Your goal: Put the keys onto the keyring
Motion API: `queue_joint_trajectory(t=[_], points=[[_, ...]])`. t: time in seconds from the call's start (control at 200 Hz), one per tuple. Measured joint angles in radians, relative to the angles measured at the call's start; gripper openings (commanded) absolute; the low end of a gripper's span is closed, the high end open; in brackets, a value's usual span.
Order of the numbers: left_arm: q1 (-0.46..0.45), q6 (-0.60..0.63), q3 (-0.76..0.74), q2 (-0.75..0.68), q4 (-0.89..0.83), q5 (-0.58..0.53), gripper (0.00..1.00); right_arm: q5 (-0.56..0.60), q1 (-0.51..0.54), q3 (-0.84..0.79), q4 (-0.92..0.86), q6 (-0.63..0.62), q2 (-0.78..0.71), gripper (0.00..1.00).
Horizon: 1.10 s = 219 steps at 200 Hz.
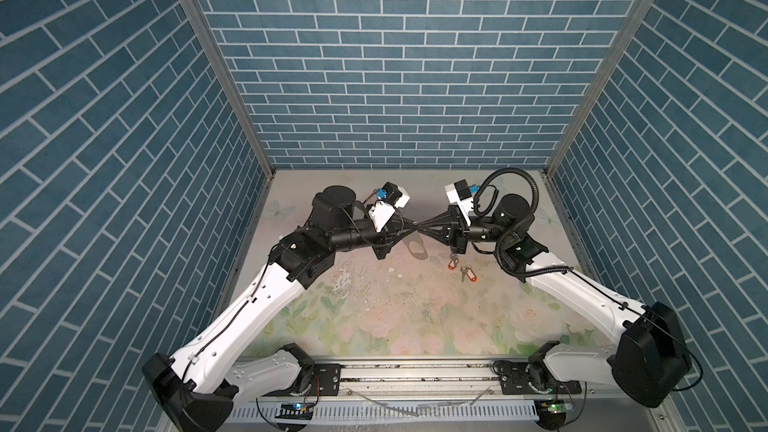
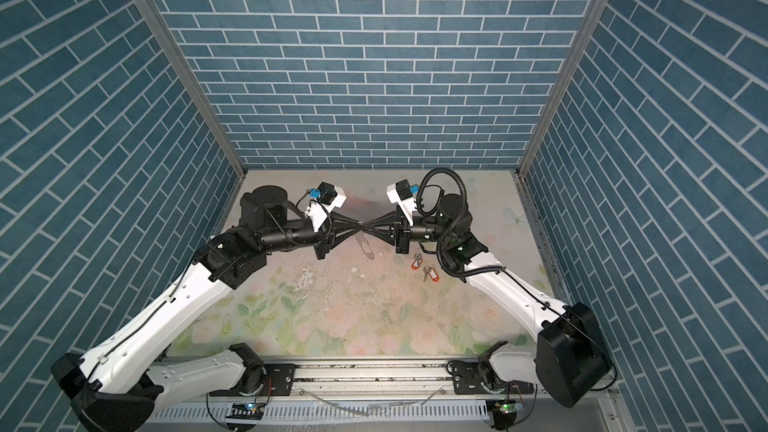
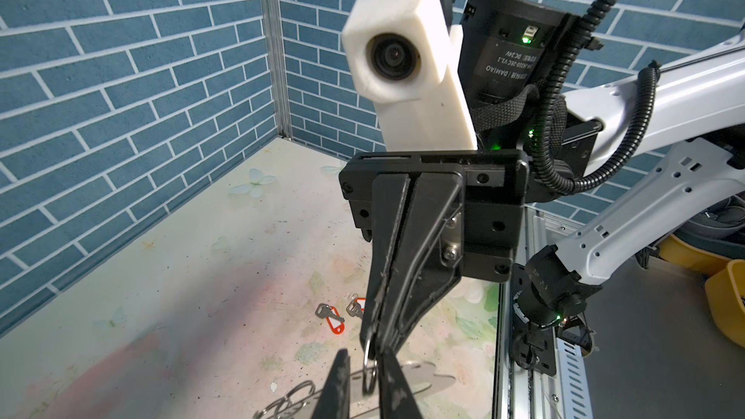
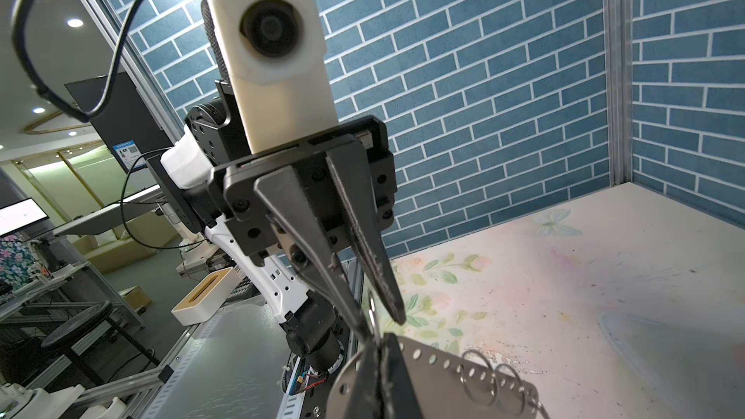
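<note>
Keyring [image 4: 437, 380] — seemingly — within right claw [image 4: 378, 352]

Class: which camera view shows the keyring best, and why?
The right wrist view: the keyring sits close up, its flat plate, row of holes and silver rings clear. The left wrist view catches only a strip of it, partly behind jaws. In both top views it is barely a thin sliver where the jaws meet.

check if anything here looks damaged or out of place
The table cover is worn near its middle: white peeled patches and dark scuffs across the floral print. Nothing else stands out; the keys lie flat on it, apart from the keyring that the right gripper holds up in the air.
</note>
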Motion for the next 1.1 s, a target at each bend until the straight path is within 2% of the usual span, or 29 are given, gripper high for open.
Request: queue_joint_trajectory(t=[0.195,0.34,0.405,0.525,0.81,1.095], points=[[0.0,-0.019,-0.006,0.0,0.016,-0.005,0.0,0.001,-0.005,-0.001,0.02,0.014,0.011,0.0],[-0.003,-0.046,-0.013,0.0,0.015,-0.044,0.0,0.02,-0.005,-0.001,0.001,0.015,0.02,0.0],[-0.008,-0.07,-0.018,0.0,0.011,-0.074,0.0,0.041,-0.005,-0.001,-0.025,0.013,0.02,0.09],[-0.015,-0.117,-0.023,0.0,-0.003,-0.152,0.0,0.1,-0.003,-0.001,-0.113,-0.013,0.012,0.17],[-0.023,-0.231,-0.029,-0.005,-0.054,-0.332,0.0,0.334,-0.003,-0.001,-0.395,-0.111,-0.079,0.22],[-0.027,-0.318,-0.015,-0.002,-0.121,-0.406,0.0,0.697,-0.005,-0.001,-0.69,-0.132,-0.14,0.22]])
